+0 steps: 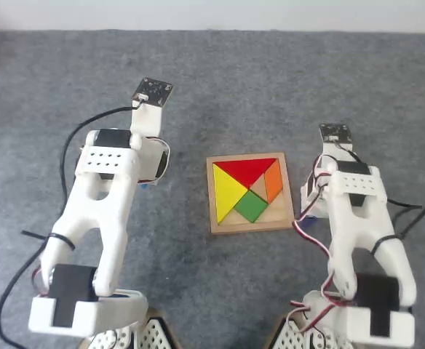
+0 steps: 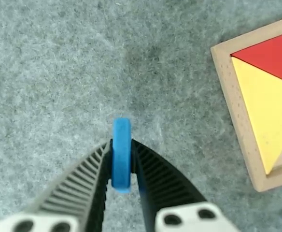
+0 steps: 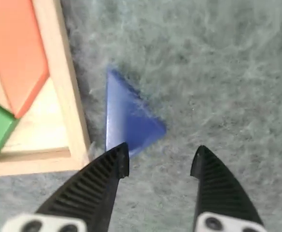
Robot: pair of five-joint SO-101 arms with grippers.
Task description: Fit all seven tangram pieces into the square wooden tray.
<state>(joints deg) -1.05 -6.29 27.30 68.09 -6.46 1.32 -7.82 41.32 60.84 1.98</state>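
The square wooden tray (image 1: pixel 249 228) lies between the two arms. In it are a red triangle (image 1: pixel 245 171), a yellow triangle (image 1: pixel 227 193), a green square (image 1: pixel 251 207) and an orange parallelogram (image 1: pixel 273 180). My left gripper (image 2: pixel 121 145) is shut on a light blue piece (image 2: pixel 121 164), held on edge above the carpet, to the left of the tray (image 2: pixel 228 96). My right gripper (image 3: pixel 162 162) is open just above the carpet. A dark blue triangle (image 3: pixel 129 121) lies flat beyond its fingertips, beside the tray's outer rim (image 3: pixel 68 87).
Grey carpet (image 1: pixel 234 87) covers the whole table. The corner of the tray beside the orange piece shows bare wood (image 3: pixel 44 125). Cables trail from both arms toward the near edge.
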